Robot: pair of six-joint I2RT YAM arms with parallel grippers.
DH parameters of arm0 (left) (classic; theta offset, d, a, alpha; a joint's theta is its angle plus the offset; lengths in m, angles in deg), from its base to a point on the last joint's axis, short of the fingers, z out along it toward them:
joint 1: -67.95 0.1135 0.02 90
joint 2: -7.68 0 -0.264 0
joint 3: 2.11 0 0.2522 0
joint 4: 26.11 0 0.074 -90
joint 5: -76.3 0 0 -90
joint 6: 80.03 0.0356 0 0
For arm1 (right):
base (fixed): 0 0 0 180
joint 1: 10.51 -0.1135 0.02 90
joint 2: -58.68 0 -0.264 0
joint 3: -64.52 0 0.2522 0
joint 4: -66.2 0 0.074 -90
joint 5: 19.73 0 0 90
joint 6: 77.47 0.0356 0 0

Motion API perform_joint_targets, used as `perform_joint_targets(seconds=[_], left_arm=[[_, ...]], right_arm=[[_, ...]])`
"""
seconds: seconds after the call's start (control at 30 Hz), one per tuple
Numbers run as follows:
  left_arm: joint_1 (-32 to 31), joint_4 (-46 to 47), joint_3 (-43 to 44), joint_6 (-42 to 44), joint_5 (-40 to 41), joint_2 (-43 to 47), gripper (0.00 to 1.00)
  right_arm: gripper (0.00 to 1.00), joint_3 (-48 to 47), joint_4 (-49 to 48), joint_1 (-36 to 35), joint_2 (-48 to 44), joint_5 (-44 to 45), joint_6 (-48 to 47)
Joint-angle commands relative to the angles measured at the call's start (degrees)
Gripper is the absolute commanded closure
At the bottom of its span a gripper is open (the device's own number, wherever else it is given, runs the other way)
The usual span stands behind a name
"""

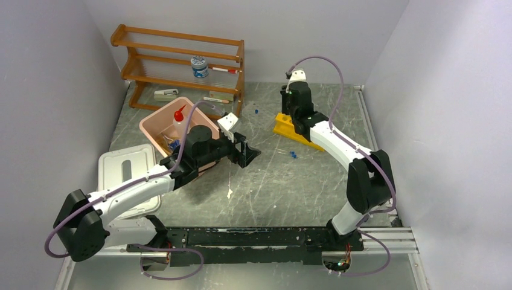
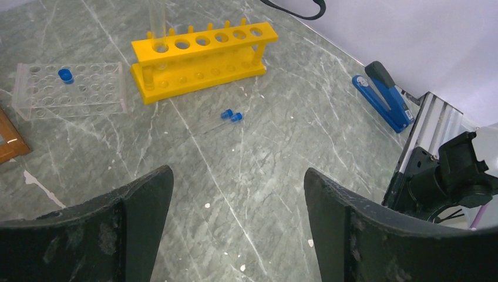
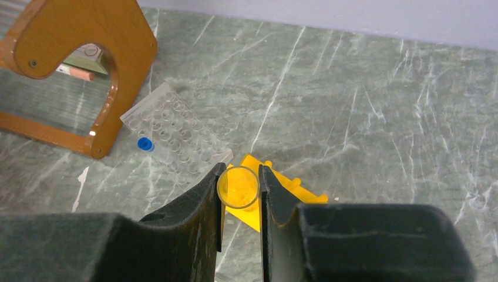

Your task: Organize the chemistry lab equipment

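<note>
Right end effector [image 3: 241, 181] is pinching the glass tube [image 2: 156, 20] upright, its long axis lining up with the yellow rack [image 2: 202, 59] end hole directly below. Left end effector [image 2: 236, 175] is hanging spread, farther off over the tabletop [image 2: 293, 147].

Robot test cell dressed as chemistry bench. Grey stone-look table [image 1: 290, 187], plain pale walls [image 1: 54, 90] boxing it in on three sides, metal rail [image 1: 265, 237] at near edge, two robot arms [image 1: 133, 193] bolted there. Lab gear all round: yellow rack [image 2: 194, 79] with row of holes, clear glass tube [image 3: 238, 188] at its end, clear tray [image 2: 70, 88] full of wells, blue-capped tubes [image 2: 232, 116] loose on table, squeeze bottle [image 1: 178, 121] in pink bin [image 1: 147, 128], wooden shelf [image 1: 241, 72] at back with jar [image 1: 199, 66] on it.
</note>
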Motion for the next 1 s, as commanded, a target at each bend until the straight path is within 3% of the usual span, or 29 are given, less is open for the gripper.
perform_joint_targets(seconds=[0.0,0.5,0.97], left_arm=[[0.30,1.83,0.57,1.37,-1.25,-0.60,0.15],[0.30,1.29,0.71,1.72,-0.73,-1.40,0.15],[0.30,1.51,0.62,1.55,-0.99,-1.75,0.15]], right_arm=[[0.88,-2.56,-0.45,0.16,1.56,0.33,0.77],[0.88,-4.01,1.78,0.68,7.18,2.13,2.23],[0.88,4.14,-3.50,0.79,4.57,8.11,-2.81]])
